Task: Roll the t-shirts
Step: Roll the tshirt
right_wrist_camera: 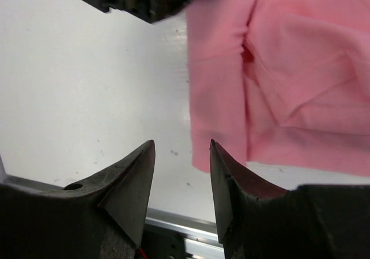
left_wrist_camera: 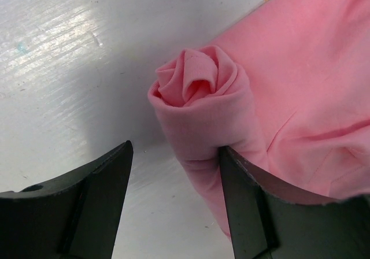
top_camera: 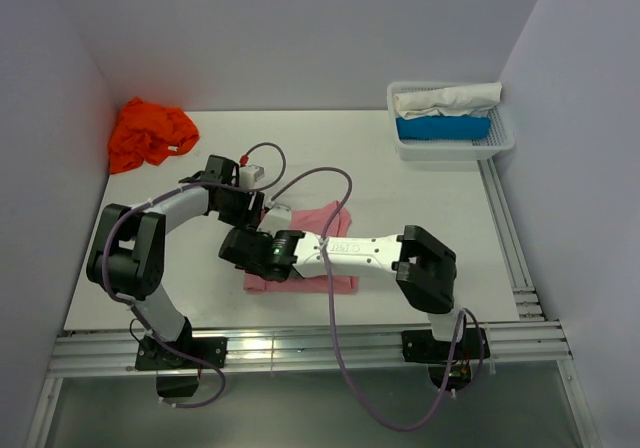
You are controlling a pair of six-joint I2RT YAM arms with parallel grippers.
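Observation:
The light pink t-shirt point(top_camera: 322, 220) lies partly rolled at the table's middle. In the left wrist view its rolled end point(left_wrist_camera: 199, 97) shows as a tight spiral. My left gripper point(left_wrist_camera: 173, 155) is open around that end: the right finger point(left_wrist_camera: 248, 201) touches the cloth and the left finger point(left_wrist_camera: 98, 195) stands apart from it. My right gripper point(right_wrist_camera: 182, 146) is open with nothing between its fingers, just left of the flat shirt's near corner point(right_wrist_camera: 219, 126). From above, both grippers point(top_camera: 258, 213) point(top_camera: 240, 253) sit at the shirt's left side. The orange t-shirt point(top_camera: 148, 133) lies crumpled at the far left.
A white mesh basket point(top_camera: 500, 143) at the far right holds a white roll point(top_camera: 445, 98) and a blue roll point(top_camera: 440, 128). The white table point(top_camera: 420, 208) ends in metal rails along its near and right edges. Purple cables loop over both arms.

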